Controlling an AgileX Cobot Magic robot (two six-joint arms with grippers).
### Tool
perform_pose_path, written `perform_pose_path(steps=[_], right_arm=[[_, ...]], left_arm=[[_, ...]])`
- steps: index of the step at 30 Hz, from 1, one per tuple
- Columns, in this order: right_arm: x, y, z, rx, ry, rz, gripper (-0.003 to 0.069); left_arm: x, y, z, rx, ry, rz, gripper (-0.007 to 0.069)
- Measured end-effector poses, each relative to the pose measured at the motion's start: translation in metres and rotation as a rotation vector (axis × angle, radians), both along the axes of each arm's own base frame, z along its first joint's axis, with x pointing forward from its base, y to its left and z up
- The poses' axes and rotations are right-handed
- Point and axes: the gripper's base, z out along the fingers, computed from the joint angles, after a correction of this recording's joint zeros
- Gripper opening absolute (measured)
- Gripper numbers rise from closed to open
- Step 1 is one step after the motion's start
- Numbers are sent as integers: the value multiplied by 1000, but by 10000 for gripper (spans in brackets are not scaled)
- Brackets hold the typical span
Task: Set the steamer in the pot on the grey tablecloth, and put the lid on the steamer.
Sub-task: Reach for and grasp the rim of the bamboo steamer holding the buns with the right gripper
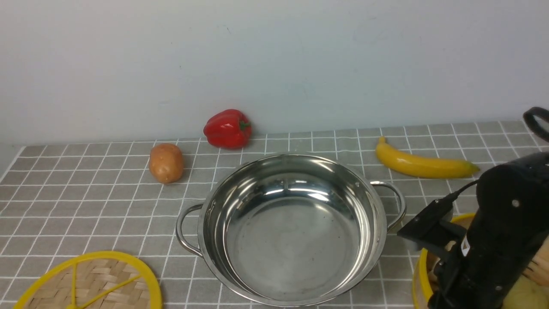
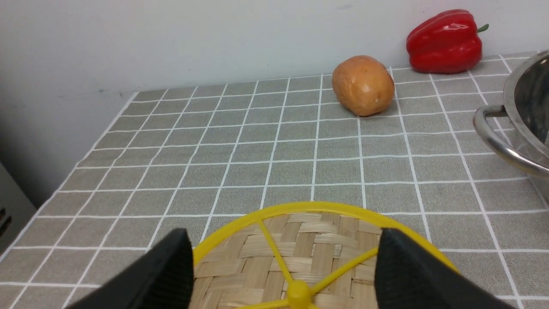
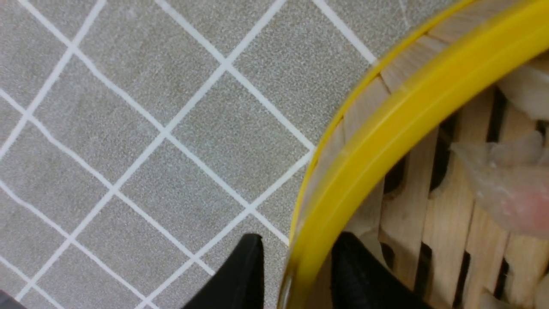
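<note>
At our far left, the woven bamboo lid point(image 1: 103, 281), with its yellow rim and spokes, lies flat on the grey tablecloth point(image 1: 111, 214). Our left gripper point(image 2: 283, 262) stands wide open, its two fingertips apart, and in the left wrist view the lid shows between and beyond them, its yellow knob in the gap; neither finger touches it. Farther back, a brown potato-like item point(image 1: 166, 163) lies on the cloth, and to its right a red bell pepper point(image 1: 227, 129) lies near the wall. In the middle we see the shiny steel pot point(image 1: 293, 240), its inside bare and a looped handle at either side. Right of it, a yellow banana point(image 1: 424, 163) lies toward the back. In front of the banana, just beside the pot, the bamboo steamer point(image 1: 422, 274) rests on the cloth, with pale food pieces on its slatted floor. Our right gripper point(image 3: 296, 253) is at its yellow rim, jaws parted, one finger outside the wall and one inside, so the rim runs between them; whether they press on it we cannot tell.
</note>
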Motion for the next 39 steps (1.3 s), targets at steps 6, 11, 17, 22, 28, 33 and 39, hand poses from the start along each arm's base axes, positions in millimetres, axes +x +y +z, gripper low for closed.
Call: perform_pose_path(steps=[6,11,17,22,28,33,39], right_arm=[[1,1,-2,6,10,8,243],[2,2,-7,2,19,8,234],[3,2,-11,-10,31,12,162],[1,2,-12,-24,63,0,87],[-2,-1,-5,-34,54,15,68],[-7,-8,10,-61,35,22,64],[-16,-15,30,-69,-6,11,68]], left_arm=[[0,0,0,0,0,0,526],[0,0,0,0,0,0,526],[0,0,0,0,0,0,526],[0,0,0,0,0,0,526],[0,0,0,0,0,0,526],[0,0,0,0,0,0,526],[0,0,0,0,0,0,526]])
